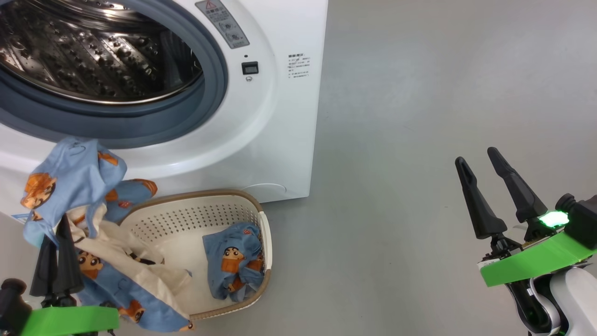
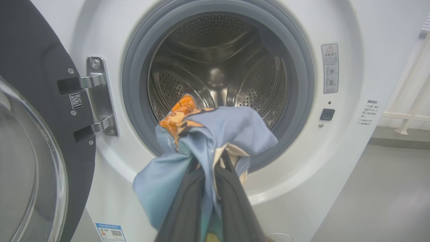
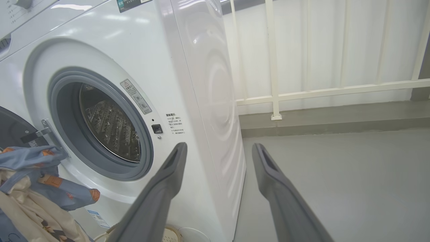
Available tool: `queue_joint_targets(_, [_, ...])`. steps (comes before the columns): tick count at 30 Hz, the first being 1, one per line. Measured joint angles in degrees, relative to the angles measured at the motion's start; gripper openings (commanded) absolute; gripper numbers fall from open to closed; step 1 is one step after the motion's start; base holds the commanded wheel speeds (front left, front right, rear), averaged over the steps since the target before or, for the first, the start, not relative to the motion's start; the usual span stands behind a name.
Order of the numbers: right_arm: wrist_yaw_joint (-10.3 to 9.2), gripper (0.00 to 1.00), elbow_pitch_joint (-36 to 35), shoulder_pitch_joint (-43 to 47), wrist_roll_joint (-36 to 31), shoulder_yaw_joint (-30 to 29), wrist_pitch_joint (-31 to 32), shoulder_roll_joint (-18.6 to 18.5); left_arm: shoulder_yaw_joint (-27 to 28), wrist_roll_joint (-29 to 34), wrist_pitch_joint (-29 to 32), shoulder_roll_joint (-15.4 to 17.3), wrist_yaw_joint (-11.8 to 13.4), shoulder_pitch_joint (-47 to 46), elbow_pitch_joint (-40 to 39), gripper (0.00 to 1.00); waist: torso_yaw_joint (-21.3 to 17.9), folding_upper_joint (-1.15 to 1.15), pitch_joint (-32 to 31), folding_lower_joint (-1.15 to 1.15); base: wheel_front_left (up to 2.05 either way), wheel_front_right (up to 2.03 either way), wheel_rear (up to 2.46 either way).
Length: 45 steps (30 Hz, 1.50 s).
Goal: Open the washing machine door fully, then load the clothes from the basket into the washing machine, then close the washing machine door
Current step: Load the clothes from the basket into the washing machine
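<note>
Right end effector [image 1: 475,156] with long tapered dark fingers [image 1: 478,205], bright green tape band [image 1: 531,263], green light [image 1: 553,218], white forearm [image 1: 576,289]

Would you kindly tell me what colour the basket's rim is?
The rim is brown, on a cream perforated basket; the head view shows it best.

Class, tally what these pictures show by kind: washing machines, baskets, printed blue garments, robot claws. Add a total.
Washing machine: 1
Basket: 1
Printed blue garments: 2, one in the left claw, one in the basket
Claws: 2, left claw shut, right claw open
Total: 6
</note>
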Motion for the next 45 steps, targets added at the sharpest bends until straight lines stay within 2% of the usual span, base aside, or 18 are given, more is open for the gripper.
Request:
queue_joint_targets(13, [0.0,1.0,-0.1,0.9,0.0,-0.38,0.0,0.19,0.0,0.4,-0.07,-0.2,0.0,0.53,-0.77,0.0,-0.21,0.0,0.06,0.01,0.0,0.0,0.0])
queue_joint_targets(19, [0.0,1.0,-0.18,0.85,0.0,-0.01,0.0,0.85,-0.83,0.37,-0.08,0.37,0.0,-2.05,1.27,0.0,-0.58,0.0,1.43,0.01,0.0,0.0,0.0])
queue_joint_targets(36, [0.0,1.0,-0.29,-2.86,-0.08,1.08,0.0,3.37,-1.44,1.69,-0.32,4.41,0.0,-25.71,17.27,0.0,-2.73,0.0,8.09,0.01,0.0,0.0,0.0])
queue_joint_targets(45, [0.0,1.0,-0.33,-5.17,-0.12,1.75,0.0,4.37,-1.57,3.79,-0.32,8.2,0.0,-37.67,28.15,0.0,-4.23,0.0,12.19,0.01,0.0,0.0,0.0])
